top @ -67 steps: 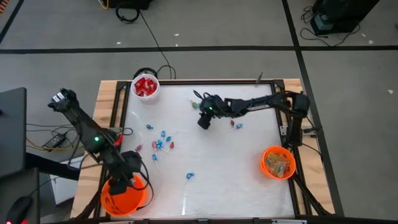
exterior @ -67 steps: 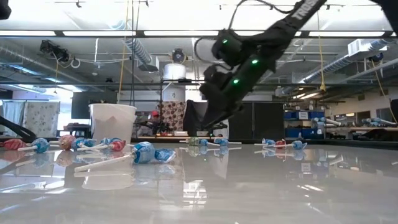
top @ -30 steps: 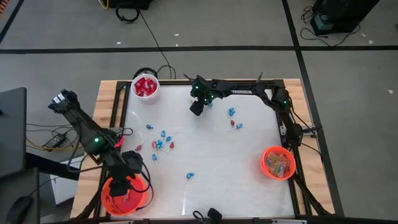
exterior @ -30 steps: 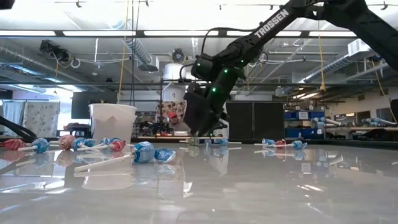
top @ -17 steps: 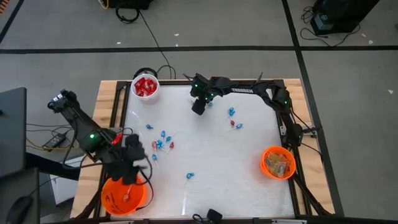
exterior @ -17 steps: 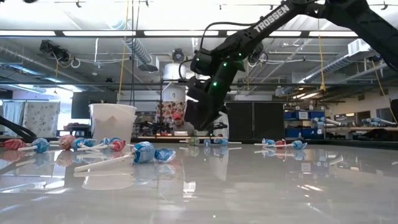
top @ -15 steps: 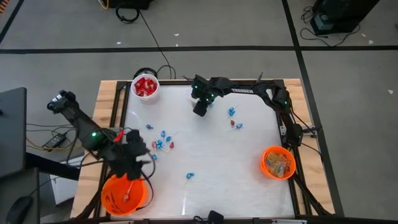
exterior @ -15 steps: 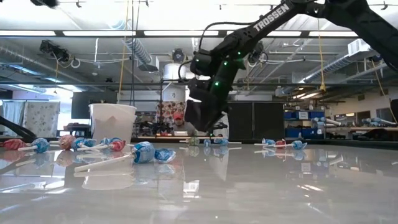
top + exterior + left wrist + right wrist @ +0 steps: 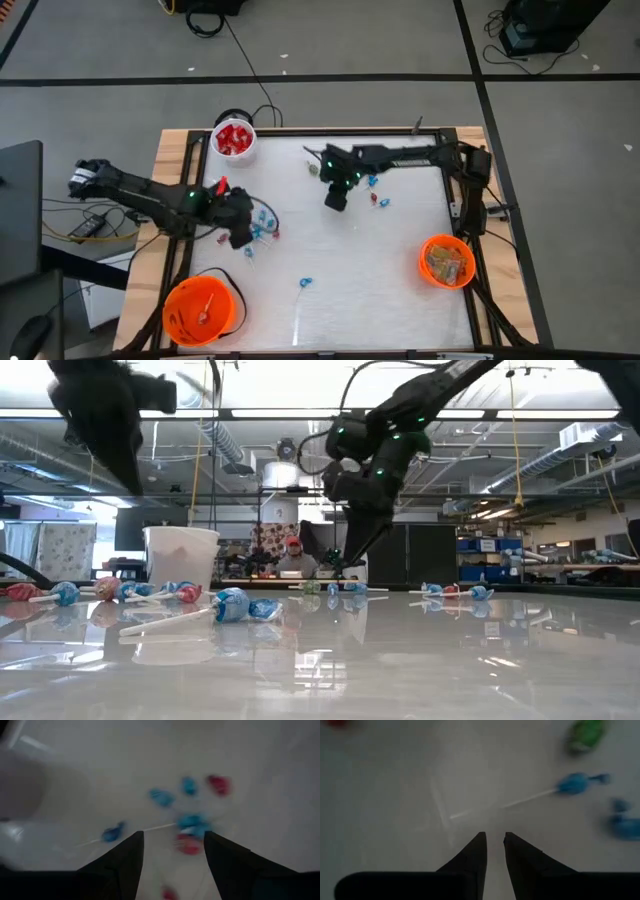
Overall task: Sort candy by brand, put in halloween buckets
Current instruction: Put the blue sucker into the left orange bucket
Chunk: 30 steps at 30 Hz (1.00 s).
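Orange bucket at lower left of the counter; left hand, fingers apart, empty, above the lollipops left of centre. Right hand, fingers almost closed, empty, at upper centre. Second orange bucket at right.

Grey floor crossed by dark tape lines surrounds the wood-framed white table. Beyond it, fluorescent ceiling strips, exposed ducts, and a seated person at centre.
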Available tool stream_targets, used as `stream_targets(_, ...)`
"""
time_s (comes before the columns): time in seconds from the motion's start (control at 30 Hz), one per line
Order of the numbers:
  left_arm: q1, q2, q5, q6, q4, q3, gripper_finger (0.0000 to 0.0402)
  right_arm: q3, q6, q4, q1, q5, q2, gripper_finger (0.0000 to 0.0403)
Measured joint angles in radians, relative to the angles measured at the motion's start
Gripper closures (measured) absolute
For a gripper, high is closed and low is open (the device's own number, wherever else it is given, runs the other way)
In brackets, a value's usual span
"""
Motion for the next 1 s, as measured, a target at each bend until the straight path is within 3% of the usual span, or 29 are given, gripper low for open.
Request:
stream_targets(0.2, 0.229, 0.0, 0.023, 0.129, 0.051, -0.084, 0.0189, -0.232, 0.117, 0.302, 0.112, 0.0, -0.129, 0.0321)
stream_targets(0.33, 0.338, 0.001, 0.049, 0.144, 0.126, -0.15, 0.0189, -0.309, 0.135, 0.405, 0.18, 0.019, -0.18, 0.0321)
stream_targets(0.57, 0.43, 0.026, 0.053, 0.193, 0.26, -0.263, 0.0188, -0.313, 0.117, 0.416, 0.224, 0.032, -0.25, 0.0321)
stream_targets(0.7, 0.461, 0.061, 0.056, 0.291, 0.28, -0.271, 0.0188, -0.313, 0.096, 0.418, 0.235, 0.043, -0.272, 0.0321)
stream_targets(0.8, 0.488, 0.104, 0.12, 0.337, 0.287, -0.272, 0.0188, -0.313, 0.092, 0.417, 0.237, 0.043, -0.277, 0.0321)
stream_targets(1.0, 0.518, 0.228, 0.143, 0.346, 0.286, -0.272, 0.0188, -0.313, 0.09, 0.419, 0.236, 0.045, -0.278, 0.0321)
